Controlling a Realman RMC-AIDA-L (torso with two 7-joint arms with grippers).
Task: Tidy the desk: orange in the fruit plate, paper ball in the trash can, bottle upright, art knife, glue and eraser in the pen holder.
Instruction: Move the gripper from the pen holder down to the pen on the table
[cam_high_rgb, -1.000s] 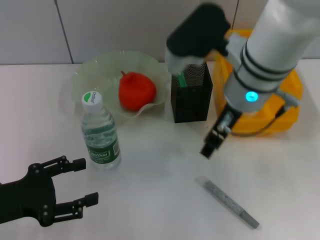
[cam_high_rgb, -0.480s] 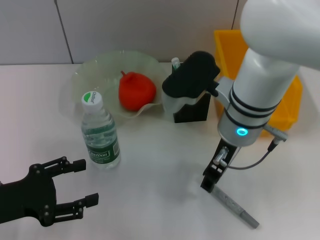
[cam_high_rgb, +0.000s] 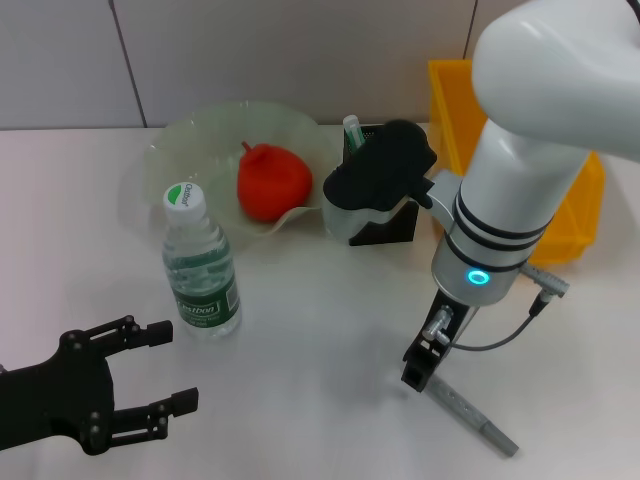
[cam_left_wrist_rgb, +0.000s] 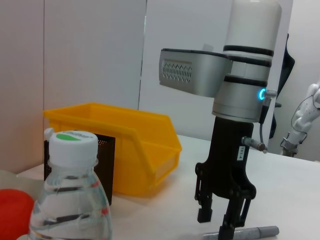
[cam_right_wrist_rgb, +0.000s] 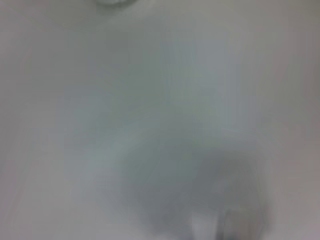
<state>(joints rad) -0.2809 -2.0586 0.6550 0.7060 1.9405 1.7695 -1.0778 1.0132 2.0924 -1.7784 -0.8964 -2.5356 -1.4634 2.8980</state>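
The orange (cam_high_rgb: 272, 182) lies in the fruit plate (cam_high_rgb: 190, 145). The bottle (cam_high_rgb: 200, 268) stands upright on the desk (cam_high_rgb: 310, 330). The art knife (cam_high_rgb: 352, 128) pokes out of the pen holder (cam_high_rgb: 392, 228), which my right arm partly hides. The glue (cam_high_rgb: 470, 415) lies flat on the desk at the near right. My right gripper (cam_high_rgb: 418, 368) points down at its far end, open, with its fingers (cam_left_wrist_rgb: 203, 215) standing apart just above the glue (cam_left_wrist_rgb: 257, 232). My left gripper (cam_high_rgb: 172, 364) rests open at the near left. The paper ball and the eraser are out of view.
The yellow trash can (cam_high_rgb: 580, 215) stands at the back right behind my right arm; the left wrist view shows the trash can (cam_left_wrist_rgb: 135, 145) behind the bottle (cam_left_wrist_rgb: 70, 200). The right wrist view shows only blurred white desk.
My right arm has swung from the pen holder forward and down to the far end of the glue. The left arm has not moved.
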